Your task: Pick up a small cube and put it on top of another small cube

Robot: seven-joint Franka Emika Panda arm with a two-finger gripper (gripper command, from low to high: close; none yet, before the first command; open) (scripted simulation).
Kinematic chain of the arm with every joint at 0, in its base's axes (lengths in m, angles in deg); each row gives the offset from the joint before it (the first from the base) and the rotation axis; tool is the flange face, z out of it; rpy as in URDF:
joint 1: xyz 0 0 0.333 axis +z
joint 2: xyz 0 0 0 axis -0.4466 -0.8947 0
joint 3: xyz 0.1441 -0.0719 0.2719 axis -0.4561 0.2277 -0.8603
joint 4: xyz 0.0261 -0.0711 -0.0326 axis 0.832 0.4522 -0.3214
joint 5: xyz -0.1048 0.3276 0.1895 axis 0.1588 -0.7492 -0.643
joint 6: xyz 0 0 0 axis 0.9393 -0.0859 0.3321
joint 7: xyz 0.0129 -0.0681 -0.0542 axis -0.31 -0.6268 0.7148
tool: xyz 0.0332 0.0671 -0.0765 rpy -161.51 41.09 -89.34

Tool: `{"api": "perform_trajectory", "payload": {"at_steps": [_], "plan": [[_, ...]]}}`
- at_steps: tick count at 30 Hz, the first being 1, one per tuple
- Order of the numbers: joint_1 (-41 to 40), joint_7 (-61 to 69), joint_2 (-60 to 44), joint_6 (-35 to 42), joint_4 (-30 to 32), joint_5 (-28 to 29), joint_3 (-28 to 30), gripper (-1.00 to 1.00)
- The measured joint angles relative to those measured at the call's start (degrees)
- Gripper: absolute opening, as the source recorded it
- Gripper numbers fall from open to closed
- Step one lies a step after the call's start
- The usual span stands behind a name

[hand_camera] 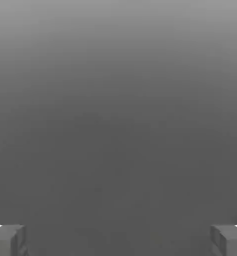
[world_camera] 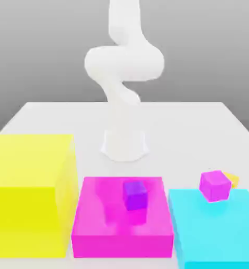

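"Where's the little yellow-orange cube (world_camera: 231, 179)?"

"Toward the exterior view's right, partly hidden behind the magenta-pink cube (world_camera: 215, 186), which sits by the far edge of the cyan block (world_camera: 216, 226)."

"And the purple cube (world_camera: 135, 195)?"

"That's on top of the magenta block (world_camera: 123, 210), between the cyan one and the big yellow block (world_camera: 29, 189), all on the pale surface (world_camera: 174, 131)."

"What about the hand (hand_camera: 118, 241)?"

"Released, its fingers (hand_camera: 19, 240) spread wide, nothing between them."

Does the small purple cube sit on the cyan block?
No, the small purple cube rests on the flat magenta block.
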State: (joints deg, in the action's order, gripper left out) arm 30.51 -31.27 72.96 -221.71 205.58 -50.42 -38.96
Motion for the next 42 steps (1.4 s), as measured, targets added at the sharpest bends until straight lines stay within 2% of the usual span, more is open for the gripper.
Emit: {"api": "perform_trajectory", "payload": {"at_steps": [17, 26, 31, 34, 39, 40, 42], "plan": [[25.3, 43.3, -24.0, -14.8, 12.7, -0.8, -0.9, 0.00], [35.1, 66.1, -36.6, -22.6, 19.4, -1.4, -4.9, 0.00], [40.9, 77.3, -43.6, -26.9, 23.1, 0.4, -7.6, 0.00], [42.0, 80.1, -48.6, -30.4, 24.1, 3.1, -7.7, 0.00], [45.4, 77.8, -58.8, -38.5, 22.4, 7.1, -3.6, 0.00], [46.0, 77.5, -60.2, -39.6, 22.1, 7.4, -2.9, -1.00], [46.0, 77.5, -60.2, -39.6, 22.1, 7.4, -2.9, -1.00]]}}
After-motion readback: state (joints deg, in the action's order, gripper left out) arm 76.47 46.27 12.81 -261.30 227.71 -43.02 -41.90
